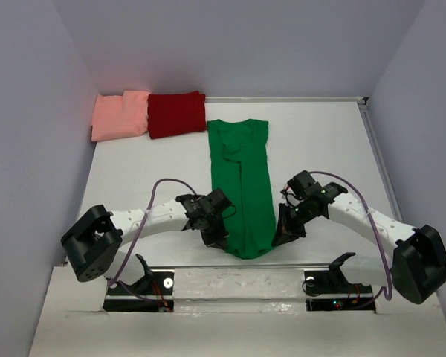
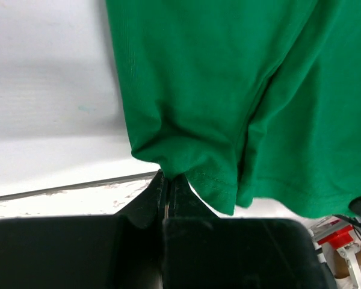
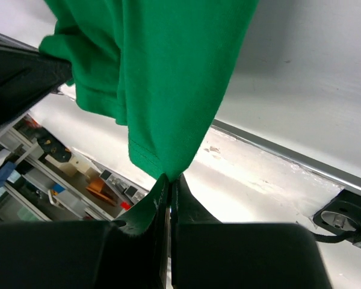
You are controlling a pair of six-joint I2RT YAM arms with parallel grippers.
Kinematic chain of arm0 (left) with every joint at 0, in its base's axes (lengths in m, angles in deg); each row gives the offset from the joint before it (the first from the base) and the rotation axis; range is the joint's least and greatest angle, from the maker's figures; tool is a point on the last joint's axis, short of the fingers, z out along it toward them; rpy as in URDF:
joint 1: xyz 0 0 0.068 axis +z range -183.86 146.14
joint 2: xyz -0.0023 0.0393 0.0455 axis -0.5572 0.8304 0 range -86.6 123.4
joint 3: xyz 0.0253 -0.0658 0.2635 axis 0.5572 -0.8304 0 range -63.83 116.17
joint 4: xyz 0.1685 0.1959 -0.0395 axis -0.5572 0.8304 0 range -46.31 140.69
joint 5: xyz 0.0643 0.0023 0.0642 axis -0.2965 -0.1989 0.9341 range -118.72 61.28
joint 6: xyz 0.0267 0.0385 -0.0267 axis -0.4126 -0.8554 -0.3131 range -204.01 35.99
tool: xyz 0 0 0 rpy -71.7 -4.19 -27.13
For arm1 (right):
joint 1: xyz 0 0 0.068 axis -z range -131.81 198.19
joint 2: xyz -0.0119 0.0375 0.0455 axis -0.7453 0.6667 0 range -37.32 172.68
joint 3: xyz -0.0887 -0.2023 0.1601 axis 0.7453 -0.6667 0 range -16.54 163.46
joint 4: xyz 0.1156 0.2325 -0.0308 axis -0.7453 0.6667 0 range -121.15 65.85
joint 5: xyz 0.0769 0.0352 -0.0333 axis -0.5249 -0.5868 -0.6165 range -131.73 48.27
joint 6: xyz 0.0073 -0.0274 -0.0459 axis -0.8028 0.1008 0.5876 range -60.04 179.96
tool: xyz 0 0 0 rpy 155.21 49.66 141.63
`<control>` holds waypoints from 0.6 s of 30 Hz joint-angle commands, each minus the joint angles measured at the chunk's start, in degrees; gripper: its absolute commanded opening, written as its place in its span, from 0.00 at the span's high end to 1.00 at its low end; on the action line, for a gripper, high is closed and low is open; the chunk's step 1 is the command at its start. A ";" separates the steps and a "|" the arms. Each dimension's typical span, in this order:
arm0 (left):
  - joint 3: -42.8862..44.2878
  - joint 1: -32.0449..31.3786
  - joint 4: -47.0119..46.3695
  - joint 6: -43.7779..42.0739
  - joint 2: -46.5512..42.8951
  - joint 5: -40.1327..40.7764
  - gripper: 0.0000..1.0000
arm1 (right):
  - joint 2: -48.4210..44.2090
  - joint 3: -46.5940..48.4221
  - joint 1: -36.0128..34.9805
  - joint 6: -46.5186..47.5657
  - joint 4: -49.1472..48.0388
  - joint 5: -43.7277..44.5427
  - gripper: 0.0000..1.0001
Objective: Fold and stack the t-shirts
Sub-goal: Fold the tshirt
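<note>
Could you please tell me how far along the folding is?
Done: the pink shirt and dark red shirt lie folded side by side. In hand: the left gripper and right gripper pinch the near hem of the green shirt. Left: finishing its fold, stacking all three.

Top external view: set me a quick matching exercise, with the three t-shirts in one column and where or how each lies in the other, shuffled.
Things:
1. bright green fabric t-shirt
2. salmon-pink fabric t-shirt
3. dark red fabric t-shirt

Places and states:
A. folded, at the far edge, between the other two
B. folded, in the far left corner
C. long narrow strip mid-table, near hem pinched by the left gripper and the right gripper

Pairs: 1-C, 2-B, 3-A.
</note>
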 commanded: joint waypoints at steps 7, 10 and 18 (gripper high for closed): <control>2.05 7.11 5.84 -5.75 -3.98 2.25 1.00 | 2.86 9.91 -0.53 4.48 4.86 2.16 1.00; 2.13 8.96 6.99 -7.25 -4.94 2.43 1.00 | 4.70 11.58 -0.53 5.45 4.94 2.43 1.00; 2.66 12.04 7.87 -9.62 -5.30 1.99 1.00 | 8.57 14.84 -0.53 7.74 5.38 3.66 1.00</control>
